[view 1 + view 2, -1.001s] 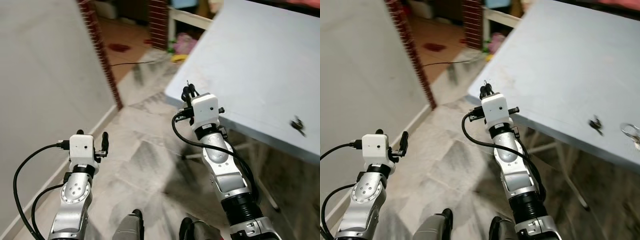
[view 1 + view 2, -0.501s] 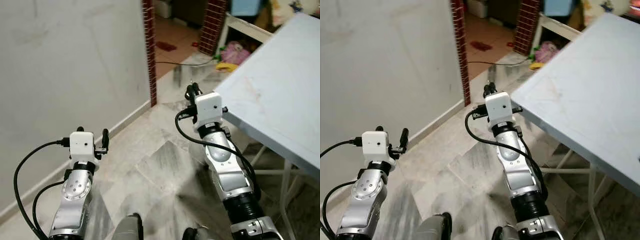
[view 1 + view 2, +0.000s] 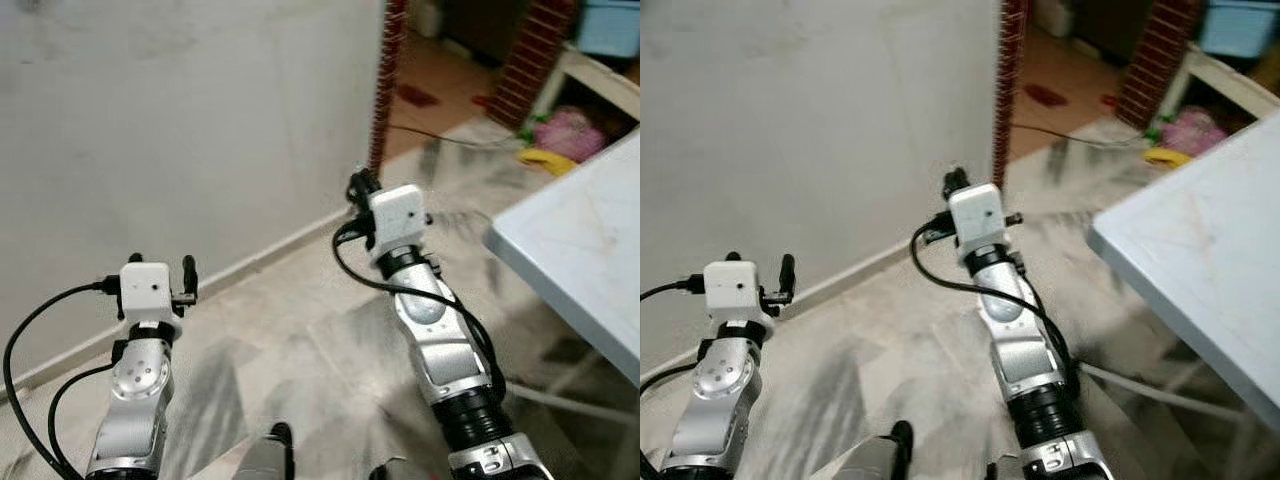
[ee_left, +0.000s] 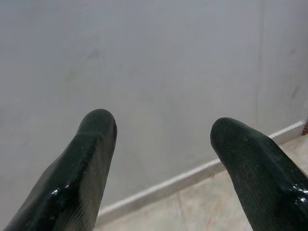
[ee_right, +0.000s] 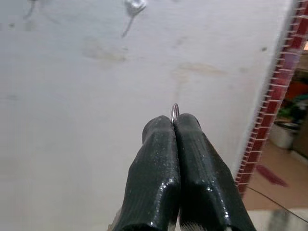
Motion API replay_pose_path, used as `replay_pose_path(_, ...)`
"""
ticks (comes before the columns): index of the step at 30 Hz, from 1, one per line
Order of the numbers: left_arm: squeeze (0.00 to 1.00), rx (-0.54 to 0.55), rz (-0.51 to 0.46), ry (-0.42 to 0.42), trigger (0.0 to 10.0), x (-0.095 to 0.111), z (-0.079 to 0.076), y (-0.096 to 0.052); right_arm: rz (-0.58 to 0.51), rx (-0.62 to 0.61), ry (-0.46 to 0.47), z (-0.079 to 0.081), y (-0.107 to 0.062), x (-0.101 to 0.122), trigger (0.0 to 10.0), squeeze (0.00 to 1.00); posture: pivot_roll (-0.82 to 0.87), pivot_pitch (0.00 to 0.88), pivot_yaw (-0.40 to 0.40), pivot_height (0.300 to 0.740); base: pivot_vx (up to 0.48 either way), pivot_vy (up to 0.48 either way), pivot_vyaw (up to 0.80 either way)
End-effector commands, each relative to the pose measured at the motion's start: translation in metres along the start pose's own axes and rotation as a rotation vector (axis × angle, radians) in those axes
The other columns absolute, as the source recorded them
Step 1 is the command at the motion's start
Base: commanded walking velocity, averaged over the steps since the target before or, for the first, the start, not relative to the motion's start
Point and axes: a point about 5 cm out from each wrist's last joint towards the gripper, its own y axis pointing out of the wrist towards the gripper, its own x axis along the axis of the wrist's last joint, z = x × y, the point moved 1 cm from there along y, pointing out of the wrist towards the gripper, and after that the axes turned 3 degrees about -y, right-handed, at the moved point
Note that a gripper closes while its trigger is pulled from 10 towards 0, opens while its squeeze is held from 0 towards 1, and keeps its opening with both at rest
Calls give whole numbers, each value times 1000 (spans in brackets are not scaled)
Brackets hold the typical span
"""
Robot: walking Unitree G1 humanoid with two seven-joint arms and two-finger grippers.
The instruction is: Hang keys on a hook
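No readable writing or labels anywhere.

Right gripper [image 5: 174,126]: black glossy fingers pressed together, pinching a thin metal key ring [image 5: 174,112] whose arc pokes out above the tips. The rest of the keys is hidden.

Hook [image 5: 133,6]: small, silvery, on the pale smudged wall [image 3: 180,120], upper centre of the right wrist view, well apart from the ring.

Left gripper [image 4: 161,130]: fingers spread, nothing between them, facing wall and skirting board.

Head views, lower frame: marble-patterned floor [image 3: 290,340]. Right edge: smooth pale-blue table [image 3: 590,250]. Top centre: red brick pillar [image 3: 385,80].
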Motion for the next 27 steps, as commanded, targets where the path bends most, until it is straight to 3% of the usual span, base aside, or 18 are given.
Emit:
replay_pose_path(1,0,10,18,2,10000,-5,2,-3,-15,-3,13,-1,1,5,10000,0,15,164,19,740,0,0,800)
replay_pose_path(20,0,42,21,13,10000,-7,5,-3,-1,28,16,2,-2,3,10000,0,7,161,10,740,0,0,800)
replay_pose_path(27,0,-25,37,-31,10000,-9,-3,-6,2,36,29,1,-3,2,10000,0,10,159,10,740,0,0,777)
